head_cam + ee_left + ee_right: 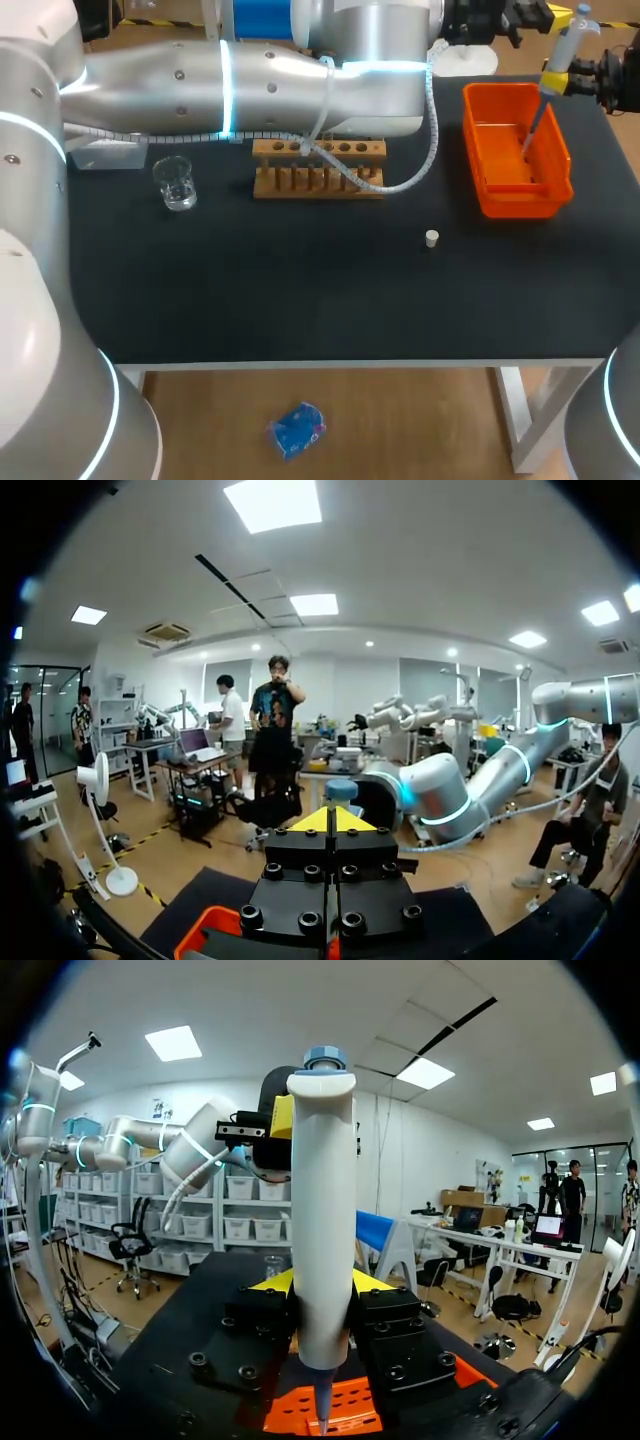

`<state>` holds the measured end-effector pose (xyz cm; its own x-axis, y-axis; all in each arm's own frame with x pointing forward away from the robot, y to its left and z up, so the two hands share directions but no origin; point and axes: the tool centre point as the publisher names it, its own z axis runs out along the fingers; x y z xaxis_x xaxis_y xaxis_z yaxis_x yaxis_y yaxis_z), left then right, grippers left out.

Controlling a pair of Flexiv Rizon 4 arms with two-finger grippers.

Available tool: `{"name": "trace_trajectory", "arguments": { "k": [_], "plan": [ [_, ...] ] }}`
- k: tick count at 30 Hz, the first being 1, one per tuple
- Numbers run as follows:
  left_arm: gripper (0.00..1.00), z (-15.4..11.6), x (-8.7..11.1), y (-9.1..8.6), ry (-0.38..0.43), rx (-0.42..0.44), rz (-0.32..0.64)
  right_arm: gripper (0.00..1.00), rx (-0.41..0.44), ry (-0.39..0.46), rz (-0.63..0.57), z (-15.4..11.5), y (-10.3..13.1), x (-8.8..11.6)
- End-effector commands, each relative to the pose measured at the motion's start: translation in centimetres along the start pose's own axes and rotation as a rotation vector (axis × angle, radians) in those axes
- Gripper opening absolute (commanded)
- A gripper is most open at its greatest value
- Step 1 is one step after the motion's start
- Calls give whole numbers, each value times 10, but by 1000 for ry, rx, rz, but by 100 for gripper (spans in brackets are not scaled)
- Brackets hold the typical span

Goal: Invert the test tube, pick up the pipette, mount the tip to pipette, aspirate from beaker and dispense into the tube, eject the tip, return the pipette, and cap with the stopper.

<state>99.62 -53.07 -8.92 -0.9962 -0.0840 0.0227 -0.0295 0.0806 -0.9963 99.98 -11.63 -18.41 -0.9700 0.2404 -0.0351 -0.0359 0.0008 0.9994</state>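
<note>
My right gripper (560, 82) (320, 1285) is shut on a white pipette (567, 48) (322, 1210) with a blue knob, held upright over the orange bin (505, 190) (355, 1405). The pipette's thin lower end points down into the bin. My left gripper (545, 15) (332, 820) is shut with nothing between its fingers. Its tips sit right beside the pipette's blue knob (340, 788) (325, 1057). A wooden tube rack (318, 170) stands mid-table, with a clear tube (306, 150) that is hard to make out. The glass beaker (177, 183) stands at the left. A small white stopper (432, 238) lies on the mat.
My left arm (250, 85) stretches across the back of the table above the rack, with a white cable (425, 160) hanging beside it. A clear plastic box sits at the back left. The black mat (300, 290) runs to the front edge.
</note>
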Motion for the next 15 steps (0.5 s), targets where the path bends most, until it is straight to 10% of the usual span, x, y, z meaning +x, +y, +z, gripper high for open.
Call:
{"name": "trace_trajectory", "arguments": {
  "k": [1, 15],
  "plan": [
    [0, 3, 2, 8, -9, 1, -2, 0, 0, 6, -1, 0, 5, -2],
    [0, 4, 2, 15, -14, -1, -11, 0, 0, 6, -1, 0, 5, -2]
  ]
}}
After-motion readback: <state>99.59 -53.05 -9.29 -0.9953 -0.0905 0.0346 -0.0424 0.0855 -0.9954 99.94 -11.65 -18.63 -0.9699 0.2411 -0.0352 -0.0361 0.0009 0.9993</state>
